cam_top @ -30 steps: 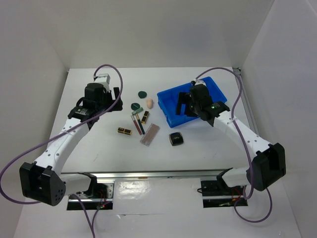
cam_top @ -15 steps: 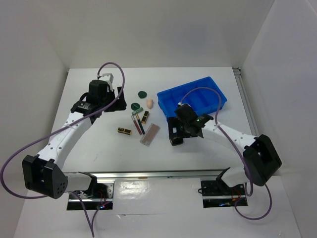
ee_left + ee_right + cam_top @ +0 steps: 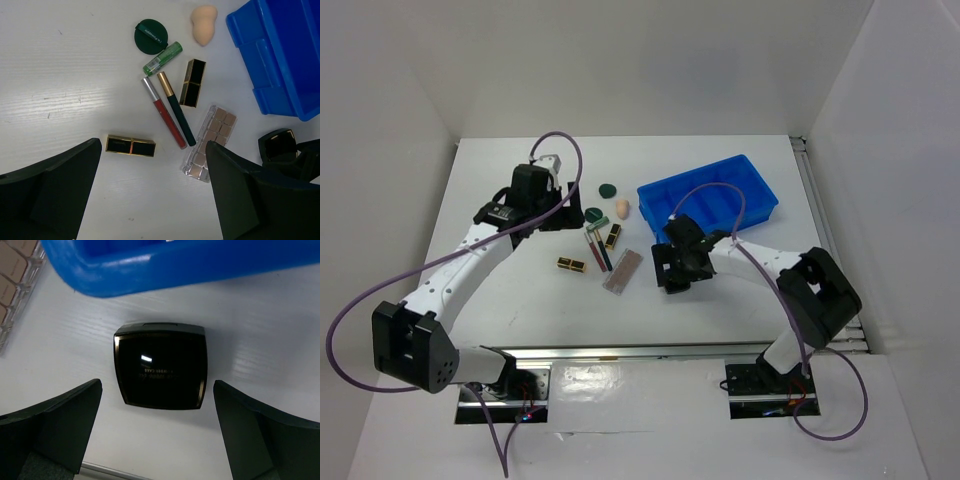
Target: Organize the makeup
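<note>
From above, the right gripper (image 3: 676, 275) hides most of the black square compact (image 3: 160, 371). Its wrist view shows the compact lying flat just beside the blue tray (image 3: 200, 265), framed by wide-open fingers and untouched. That arm has swung down off the tray. The left gripper (image 3: 150, 200), also spread wide, hangs beyond the lipstick (image 3: 130, 145) and palette (image 3: 210, 142). Bare table lies to their left.

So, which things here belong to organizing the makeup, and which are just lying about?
Job: black square compact, palette, two lipstick tubes, pencils, green tube, round green compacts, peach sponge.
Not makeup: blue tray (probably the destination), purple cables.
</note>
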